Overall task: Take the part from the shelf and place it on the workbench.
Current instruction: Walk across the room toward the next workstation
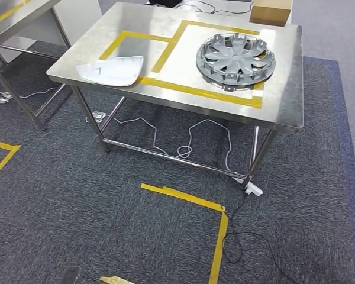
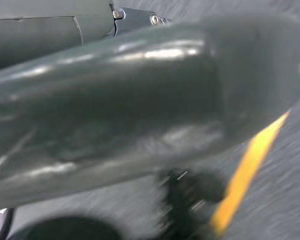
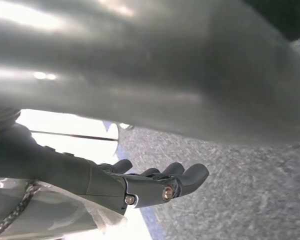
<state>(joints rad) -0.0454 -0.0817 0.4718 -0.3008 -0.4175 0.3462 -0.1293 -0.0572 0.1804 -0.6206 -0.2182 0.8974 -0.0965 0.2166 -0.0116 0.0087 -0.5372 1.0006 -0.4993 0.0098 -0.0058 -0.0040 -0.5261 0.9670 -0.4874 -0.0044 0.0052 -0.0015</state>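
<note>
A grey wheel cover [image 1: 235, 59] rests inside the workbench's [image 1: 283, 112] taped square, upper right; the right hand's [image 3: 156, 185] fingers lie released, the left hand's [image 2: 103, 110] fingers cannot be told.

The workbench [image 1: 167, 26] is brushed stainless steel with a dull sheen; glossy yellow tape [image 1: 198, 90] is stuck flat on its top. The hubcap [image 1: 235, 58] looks like matt grey moulded plastic, the white cover panel [image 1: 112, 70] like smooth, slightly glossy plastic. A cardboard box [image 1: 271, 10] is plain matt brown. The carpet [image 1: 77, 207] is dark, coarse and speckled. In the right wrist view the right hand [image 3: 156, 182] shows smooth, semi-gloss dark fingers [image 3: 192, 175] with bright metal screws just behind them.
</note>
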